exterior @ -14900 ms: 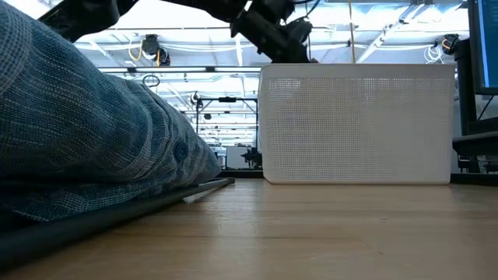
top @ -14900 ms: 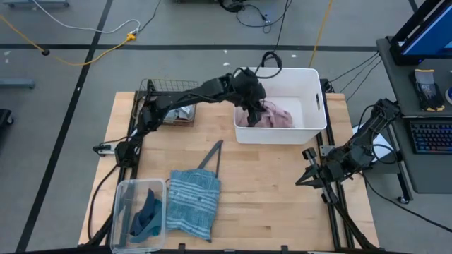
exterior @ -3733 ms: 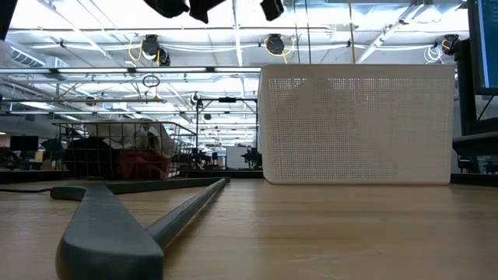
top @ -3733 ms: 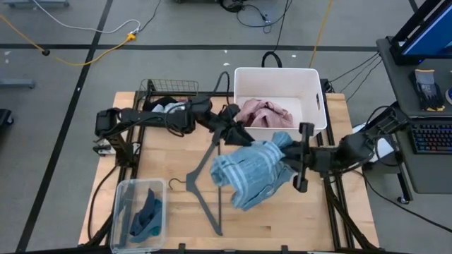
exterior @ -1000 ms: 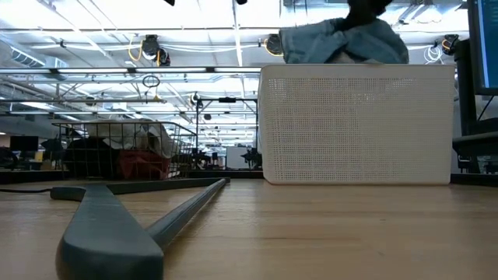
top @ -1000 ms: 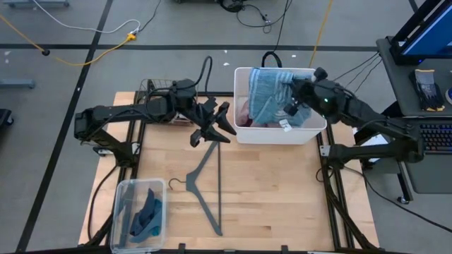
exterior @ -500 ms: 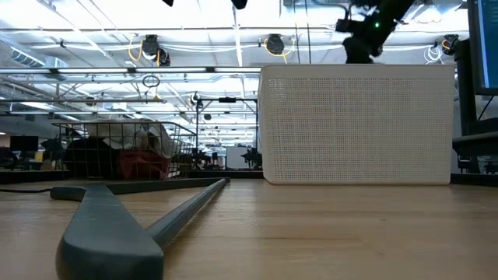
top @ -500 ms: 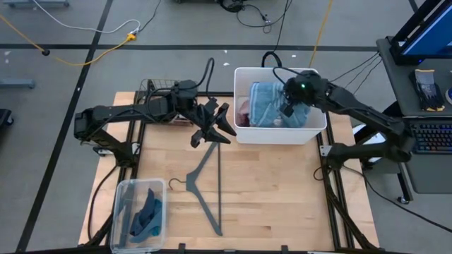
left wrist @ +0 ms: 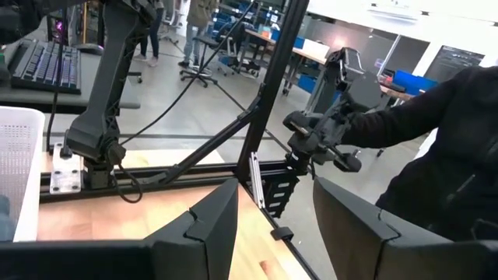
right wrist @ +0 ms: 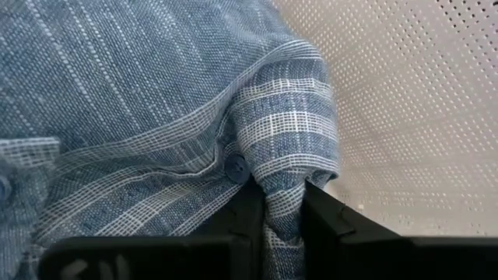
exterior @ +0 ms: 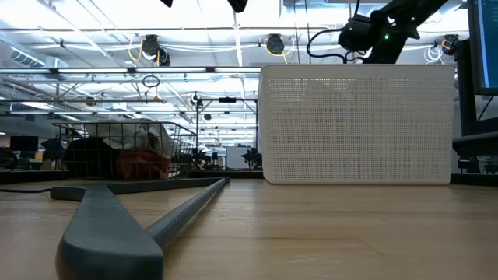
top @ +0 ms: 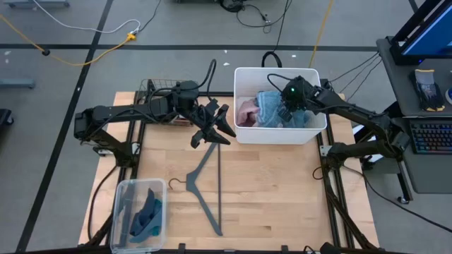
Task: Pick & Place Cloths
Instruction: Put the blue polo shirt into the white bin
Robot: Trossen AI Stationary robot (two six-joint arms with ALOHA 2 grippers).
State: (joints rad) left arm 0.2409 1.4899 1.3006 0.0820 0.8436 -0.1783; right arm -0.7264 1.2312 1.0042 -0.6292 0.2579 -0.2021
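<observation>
Right gripper [top: 285, 107] down inside the white bin [top: 315, 106], fingers pinching a fold of the blue-striped shirt [right wrist: 156, 117] lying there beside a pink cloth [top: 245, 113]; left gripper [top: 220, 125], fingers spread and empty, hovers above the tabletop [top: 275, 190] near the grey hanger [top: 208, 180].
</observation>
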